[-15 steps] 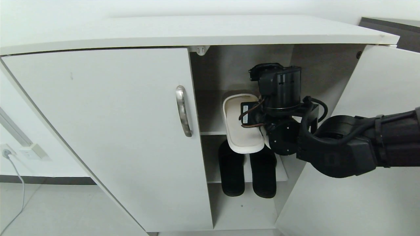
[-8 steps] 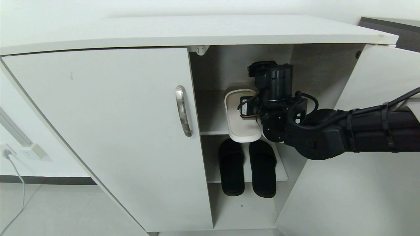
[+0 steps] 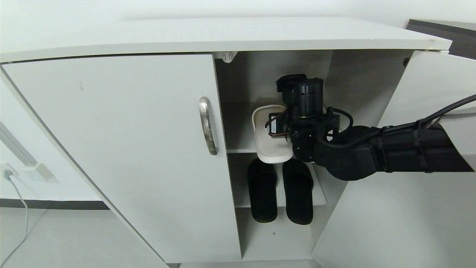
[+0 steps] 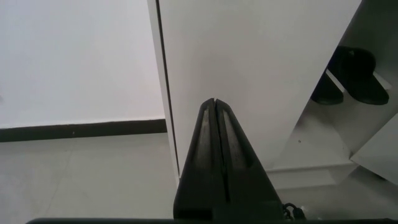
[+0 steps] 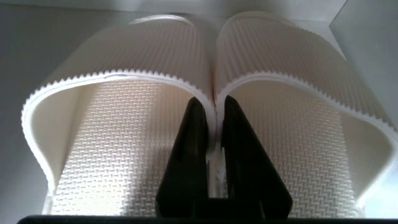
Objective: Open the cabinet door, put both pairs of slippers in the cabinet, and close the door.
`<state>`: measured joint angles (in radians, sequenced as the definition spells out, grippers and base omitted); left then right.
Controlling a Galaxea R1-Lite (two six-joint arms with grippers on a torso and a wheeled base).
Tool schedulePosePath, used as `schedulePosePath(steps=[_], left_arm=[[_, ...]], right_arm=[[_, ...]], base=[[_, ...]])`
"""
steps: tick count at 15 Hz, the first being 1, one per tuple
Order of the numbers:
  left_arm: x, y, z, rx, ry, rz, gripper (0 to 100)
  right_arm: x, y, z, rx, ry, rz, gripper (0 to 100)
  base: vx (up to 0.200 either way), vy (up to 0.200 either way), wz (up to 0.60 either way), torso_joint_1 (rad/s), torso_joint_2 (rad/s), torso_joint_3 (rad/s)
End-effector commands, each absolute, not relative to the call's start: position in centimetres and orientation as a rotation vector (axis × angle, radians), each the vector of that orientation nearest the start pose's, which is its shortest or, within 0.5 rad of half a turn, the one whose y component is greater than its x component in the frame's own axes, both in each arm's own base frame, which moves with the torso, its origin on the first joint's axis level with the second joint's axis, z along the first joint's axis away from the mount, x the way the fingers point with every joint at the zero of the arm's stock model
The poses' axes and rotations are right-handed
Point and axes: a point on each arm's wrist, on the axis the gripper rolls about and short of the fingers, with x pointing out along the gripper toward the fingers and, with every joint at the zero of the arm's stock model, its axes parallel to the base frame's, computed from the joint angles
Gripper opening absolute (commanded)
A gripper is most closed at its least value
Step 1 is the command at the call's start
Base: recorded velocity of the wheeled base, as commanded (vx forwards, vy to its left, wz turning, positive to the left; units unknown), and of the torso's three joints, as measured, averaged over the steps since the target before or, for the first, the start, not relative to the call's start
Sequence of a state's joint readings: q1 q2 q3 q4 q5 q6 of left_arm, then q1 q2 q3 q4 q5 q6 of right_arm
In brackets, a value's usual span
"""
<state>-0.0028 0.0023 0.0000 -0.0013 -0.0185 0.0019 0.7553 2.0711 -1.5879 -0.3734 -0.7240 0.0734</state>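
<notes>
Cabinet shelf (image 3: pixel 240 137) lies beneath the white slippers (image 5: pixel 124 130); right hand (image 5: pixel 213 104) is clamped on their adjoining inner edges.

In the head view, a white wall socket (image 3: pixel 6 173) sits at eight o'clock, with its white cable (image 3: pixel 23 207) trailing down to the grey floor (image 3: pixel 67 238). A dark baseboard (image 3: pixel 52 204) runs beside them. A dark panel (image 3: pixel 446 33) shows at one o'clock.

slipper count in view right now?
4. Two black slippers lie side by side on the lower shelf. Two white slippers are pinched together by the right hand at the upper shelf. More could be hidden behind the shut door.
</notes>
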Motion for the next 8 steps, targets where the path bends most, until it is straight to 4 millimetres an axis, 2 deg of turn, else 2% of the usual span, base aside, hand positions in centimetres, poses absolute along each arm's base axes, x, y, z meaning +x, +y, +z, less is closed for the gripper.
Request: schedulePosePath(steps=[1,2,3,5,8], left_arm=[[-2.3,0.0,7.6,0.002,0.002,-0.021,0],[-2.3,0.0,7.6,0.000,0.002,-0.021,0],[-2.3,0.0,7.6,0.000,0.002,-0.021,0],[-2.3,0.0,7.6,0.000,0.002,-0.021,0],[-2.3,0.0,7.6,0.000,0.002,-0.021,0]], right_arm=[[32.4,28.4,23.8,0.000,0.082,0.028,0],[32.4,28.5,23.9,0.002,0.079,0.029,0],[32.4,28.5,23.9,0.003,0.078,0.029,100],[32.2,28.3,23.9,0.001,0.080,0.028,100],[30.9,28.1,24.2,-0.006,0.084,0.040,100]], base=[[0.000,0.000,0.00,0.000,0.00,0.000],[0.000,0.000,0.00,0.000,0.00,0.000],[0.000,0.000,0.00,0.000,0.00,0.000],[0.000,0.000,0.00,0.000,0.00,0.000],[0.000,0.000,0.00,0.000,0.00,0.000]])
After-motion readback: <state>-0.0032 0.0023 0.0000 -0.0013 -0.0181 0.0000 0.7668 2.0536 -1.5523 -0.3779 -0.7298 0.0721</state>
